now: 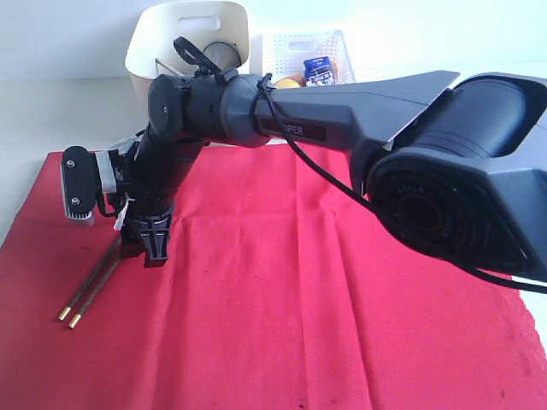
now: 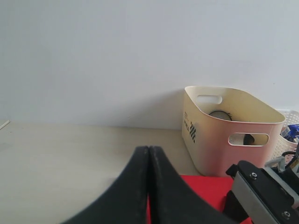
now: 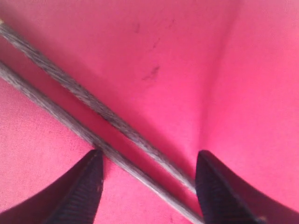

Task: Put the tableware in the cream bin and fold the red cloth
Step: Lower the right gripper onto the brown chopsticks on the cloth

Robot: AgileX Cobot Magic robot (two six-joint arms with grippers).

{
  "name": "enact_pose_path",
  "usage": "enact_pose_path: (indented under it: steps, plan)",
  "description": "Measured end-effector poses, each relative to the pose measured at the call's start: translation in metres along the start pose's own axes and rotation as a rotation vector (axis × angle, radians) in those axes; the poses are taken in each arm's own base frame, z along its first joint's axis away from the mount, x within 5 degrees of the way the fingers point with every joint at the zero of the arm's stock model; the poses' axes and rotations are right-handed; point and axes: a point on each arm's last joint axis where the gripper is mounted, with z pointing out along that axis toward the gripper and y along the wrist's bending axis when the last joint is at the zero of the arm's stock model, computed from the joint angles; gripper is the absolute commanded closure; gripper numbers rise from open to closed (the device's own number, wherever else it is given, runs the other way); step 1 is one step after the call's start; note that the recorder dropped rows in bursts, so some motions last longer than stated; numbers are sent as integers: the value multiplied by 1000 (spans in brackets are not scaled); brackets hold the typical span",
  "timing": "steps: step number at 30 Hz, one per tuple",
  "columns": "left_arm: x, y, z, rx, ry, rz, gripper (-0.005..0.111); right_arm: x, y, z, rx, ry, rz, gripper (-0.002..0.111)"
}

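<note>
The right claw [image 3: 147, 161] stands with fingers apart, straddling the chopsticks [image 3: 93, 103], which lie side by side on the red cloth [image 3: 219, 70] between its tips, while the left claw [image 2: 148, 151] is pressed together.

The red cloth [image 1: 299, 307] looks like a matt woven fabric, fine-grained up close, with a few soft creases and some small dark specks. The chopsticks [image 3: 107, 115] look like dark wood with a streaky, slightly rough grain and shiny gold ends. The cream bin [image 2: 219, 140] is smooth plastic with a faint sheen, and the lattice basket [image 1: 295, 41] is white plastic. On the right claw [image 3: 148, 163] the pads [image 3: 81, 196] are matt black with fine ribbing. The worktop [image 2: 70, 149] is pale and matt.
</note>
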Motion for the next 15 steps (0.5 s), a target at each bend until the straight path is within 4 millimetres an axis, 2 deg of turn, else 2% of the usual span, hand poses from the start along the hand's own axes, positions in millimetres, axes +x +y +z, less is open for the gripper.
enact_pose_path:
  steps: [10, 15]
  plan:
    - [0, 0, 0, 0, 0, 0, 106, 1, 0, 3, 3, -8, 10, 52]
    - [0, 0, 0, 0, 0, 0, 106, 1, 2, 3, -20, -2, 10, 61]
